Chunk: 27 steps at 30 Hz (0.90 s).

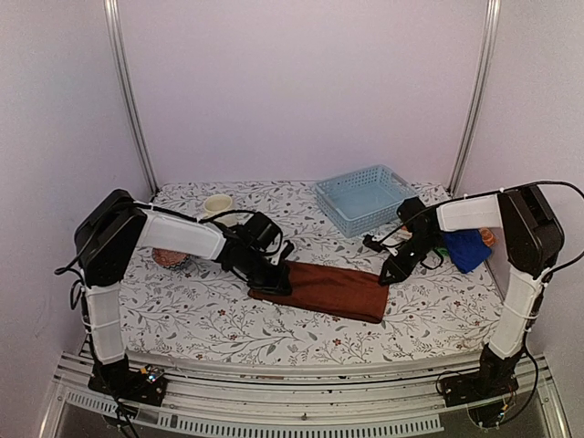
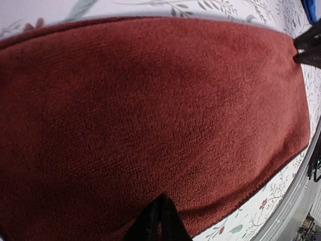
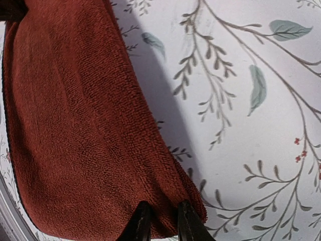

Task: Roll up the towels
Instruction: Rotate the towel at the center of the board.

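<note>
A dark rust-brown towel [image 1: 324, 289] lies folded into a long strip across the middle of the table. My left gripper [image 1: 274, 281] is at its left end. In the left wrist view its fingers [image 2: 160, 221] are pressed together on the towel [image 2: 150, 115]. My right gripper [image 1: 389, 272] is at the towel's right end. In the right wrist view it [image 3: 161, 208] is part open at the towel's near corner [image 3: 80, 125], with cloth between the two fingers. A royal-blue towel [image 1: 467, 248] lies bunched at the right, behind the right arm.
A pale blue lattice basket [image 1: 365, 198] stands at the back right. A small cream cup [image 1: 217, 204] stands at the back left. A round reddish thing [image 1: 171, 259] shows under the left arm. The table has a floral cover [image 1: 201, 319], and its metal front rail is near.
</note>
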Motion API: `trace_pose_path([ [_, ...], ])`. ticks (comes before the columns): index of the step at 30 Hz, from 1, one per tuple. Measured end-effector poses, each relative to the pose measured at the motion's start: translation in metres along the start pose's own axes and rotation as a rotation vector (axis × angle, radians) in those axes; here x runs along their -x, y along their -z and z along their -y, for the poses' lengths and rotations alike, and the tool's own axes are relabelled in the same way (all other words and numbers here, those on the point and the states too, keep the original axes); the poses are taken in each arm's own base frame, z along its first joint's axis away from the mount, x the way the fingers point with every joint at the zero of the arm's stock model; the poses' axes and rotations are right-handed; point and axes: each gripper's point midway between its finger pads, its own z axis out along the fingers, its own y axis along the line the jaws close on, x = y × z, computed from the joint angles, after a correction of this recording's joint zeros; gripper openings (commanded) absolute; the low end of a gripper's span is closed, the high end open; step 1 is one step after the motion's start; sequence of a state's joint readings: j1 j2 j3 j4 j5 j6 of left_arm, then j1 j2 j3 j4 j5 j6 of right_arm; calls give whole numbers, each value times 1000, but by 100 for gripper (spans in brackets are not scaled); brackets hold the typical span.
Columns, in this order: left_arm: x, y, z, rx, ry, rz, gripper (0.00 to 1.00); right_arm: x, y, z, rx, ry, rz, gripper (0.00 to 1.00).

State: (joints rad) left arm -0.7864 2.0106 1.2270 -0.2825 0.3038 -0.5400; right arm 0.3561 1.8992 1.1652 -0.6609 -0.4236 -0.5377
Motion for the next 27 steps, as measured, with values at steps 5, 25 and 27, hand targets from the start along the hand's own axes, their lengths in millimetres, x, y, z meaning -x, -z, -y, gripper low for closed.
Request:
trace_pose_path([
  [5, 19, 9, -28, 56, -36, 38, 8, -12, -11, -54, 117, 52, -32, 26],
  [25, 70, 88, 80, 14, -479, 308, 17, -9, 31, -133, 426, 101, -6, 45],
  [27, 42, 93, 110, -76, -513, 302, 14, 6, 50, -130, 397, 125, 59, 46],
])
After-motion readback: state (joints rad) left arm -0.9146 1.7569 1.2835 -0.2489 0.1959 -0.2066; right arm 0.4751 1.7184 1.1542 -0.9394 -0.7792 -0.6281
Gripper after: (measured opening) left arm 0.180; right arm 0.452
